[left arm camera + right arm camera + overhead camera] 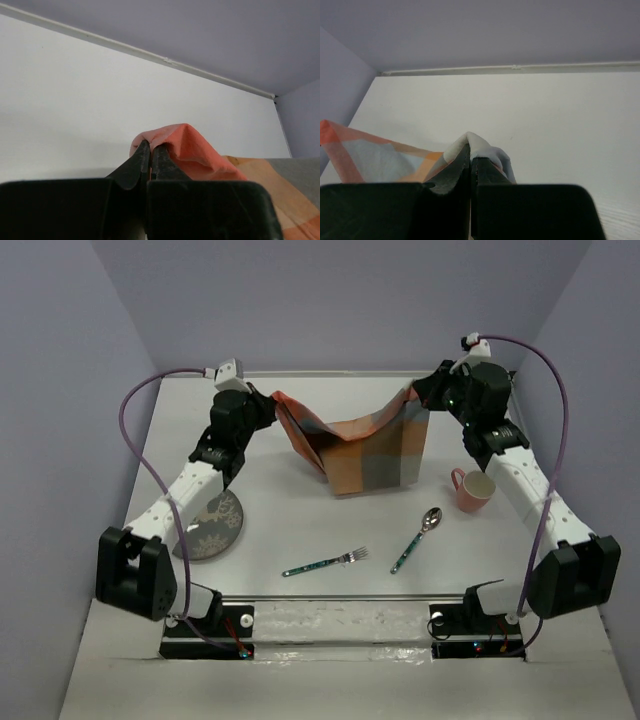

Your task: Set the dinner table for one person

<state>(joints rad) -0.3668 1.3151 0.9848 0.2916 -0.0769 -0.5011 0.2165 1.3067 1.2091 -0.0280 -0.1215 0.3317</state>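
Observation:
An orange-and-grey plaid placemat hangs over the back of the white dinner table, sagging in the middle with its lower fold near the tabletop. My left gripper is shut on its left top corner; in the left wrist view that gripper pinches orange cloth. My right gripper is shut on the right top corner; in the right wrist view that gripper pinches a pale fold, and the placemat spreads to the left.
A dark patterned plate lies at the left under the left arm. A fork and a spoon with green handles lie in front. A pink cup stands at the right by the right arm. Purple walls enclose the table.

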